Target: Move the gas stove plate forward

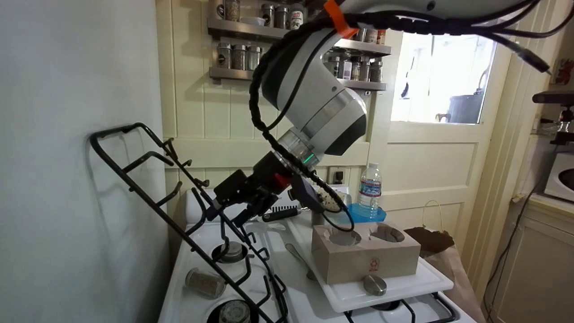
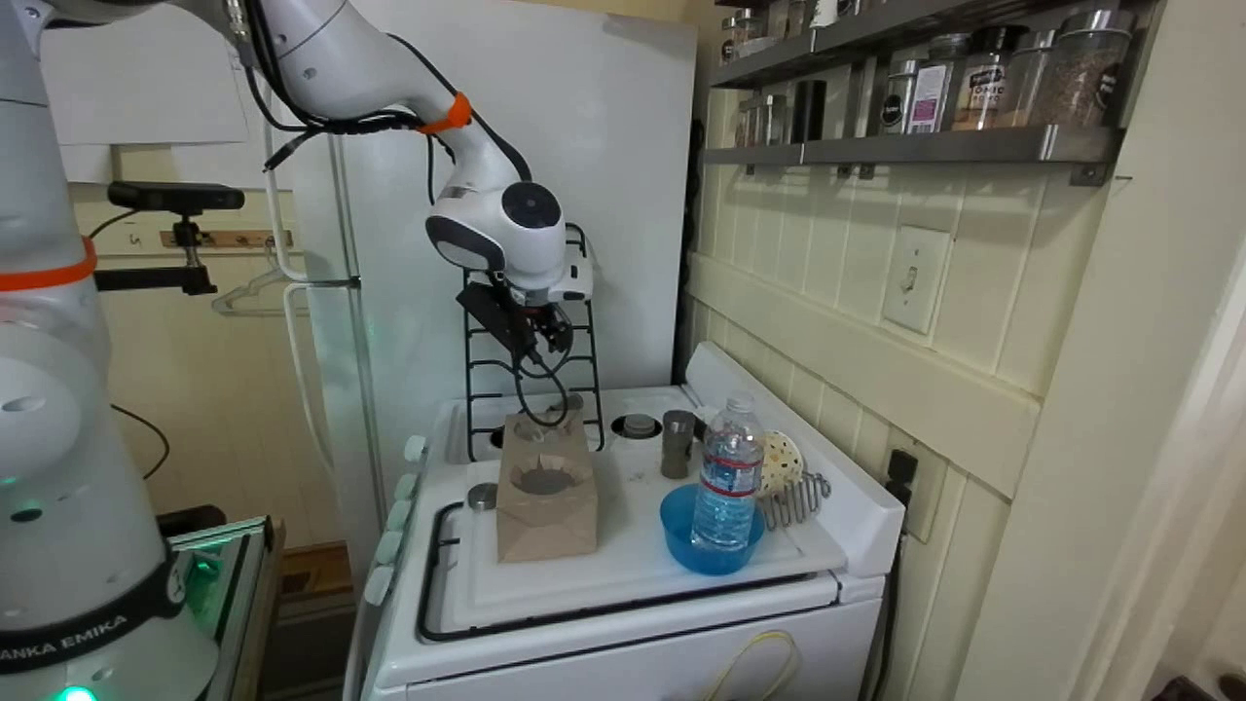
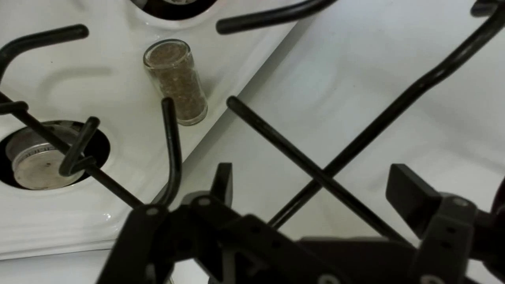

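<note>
Steeply tilted grate, bars showing between tool jaws

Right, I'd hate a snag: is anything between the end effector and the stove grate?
Nothing visible: in the wrist view, the stove grate shows in the gap of the open end effector; a glass jar lies beyond.

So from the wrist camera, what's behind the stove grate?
Behind the stove grate: a glass jar, a burner cap and part of another burner, on the white stovetop. The grate covers part of the cap; the gripper hides anything beyond it.
</note>
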`<state>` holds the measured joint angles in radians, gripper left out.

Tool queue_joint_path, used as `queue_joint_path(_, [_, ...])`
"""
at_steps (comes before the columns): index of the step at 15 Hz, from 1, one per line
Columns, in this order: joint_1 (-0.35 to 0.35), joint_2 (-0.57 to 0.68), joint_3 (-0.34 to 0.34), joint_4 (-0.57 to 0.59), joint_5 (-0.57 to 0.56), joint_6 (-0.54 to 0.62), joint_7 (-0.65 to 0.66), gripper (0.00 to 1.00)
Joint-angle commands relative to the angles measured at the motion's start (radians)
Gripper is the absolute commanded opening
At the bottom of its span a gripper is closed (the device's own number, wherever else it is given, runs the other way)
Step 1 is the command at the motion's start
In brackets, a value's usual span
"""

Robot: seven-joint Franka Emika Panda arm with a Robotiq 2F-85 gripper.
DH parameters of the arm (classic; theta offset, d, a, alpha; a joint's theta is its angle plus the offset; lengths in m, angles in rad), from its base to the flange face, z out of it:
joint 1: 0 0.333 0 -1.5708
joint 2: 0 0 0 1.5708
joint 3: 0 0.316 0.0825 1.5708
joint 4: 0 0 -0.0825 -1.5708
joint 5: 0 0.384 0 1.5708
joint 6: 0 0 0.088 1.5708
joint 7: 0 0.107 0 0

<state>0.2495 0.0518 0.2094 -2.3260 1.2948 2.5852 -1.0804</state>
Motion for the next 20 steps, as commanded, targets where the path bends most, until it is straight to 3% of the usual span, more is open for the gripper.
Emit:
queue_joint_path(1, [-0.005, 0.087, 0.016, 0.082, 0.037, -0.027, -0.028, 0.96])
queue_joint_path(3, [-0.004, 0.114, 0.021, 0.11, 0.027, -0.018, -0.022, 0.72])
queue_joint_path(4, [-0.004, 0.12, 0.022, 0.117, 0.011, -0.019, -0.004, 0.69])
queue_joint_path(13, [-0.012, 0.016, 0.023, 0.04, -0.058, -0.041, 0.084, 0.02])
queue_joint_path(20, [-0.031, -0.107, 0.011, -0.008, 0.007, -0.103, 0.051, 0.02])
